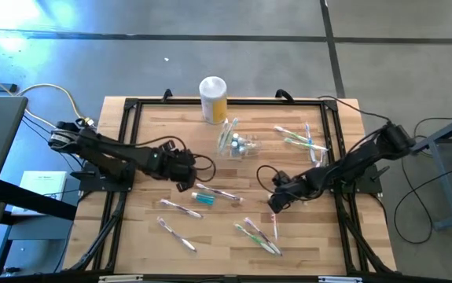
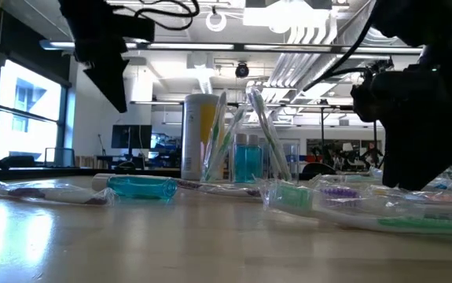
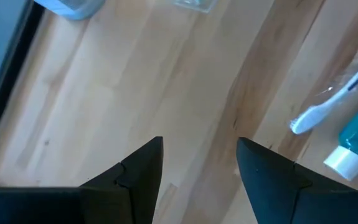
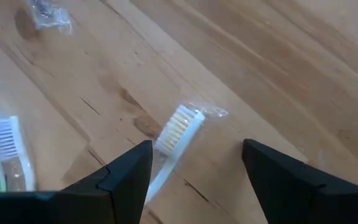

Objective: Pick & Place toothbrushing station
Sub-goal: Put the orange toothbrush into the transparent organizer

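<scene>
The toothbrushing station (image 1: pixel 240 145) is a small clear holder standing on the wooden table behind its middle, with toothbrushes and small blue bottles in it; the low view shows it upright (image 2: pixel 245 153). My left gripper (image 1: pixel 188 174) hangs open to the near left of it, over bare wood (image 3: pixel 198 146). My right gripper (image 1: pixel 275 203) is open to the near right of the station, pointing steeply down. A wrapped toothbrush head (image 4: pixel 179 127) lies on the table between and beyond its fingers, untouched.
A yellow canister with a white lid (image 1: pixel 213 98) stands just behind the station. Wrapped toothbrushes lie scattered: far right (image 1: pixel 298 138), near middle (image 1: pixel 257 234), near left (image 1: pixel 177 233). A teal bottle (image 1: pixel 204 199) lies beside my left gripper. A black frame (image 1: pixel 127 141) borders the table.
</scene>
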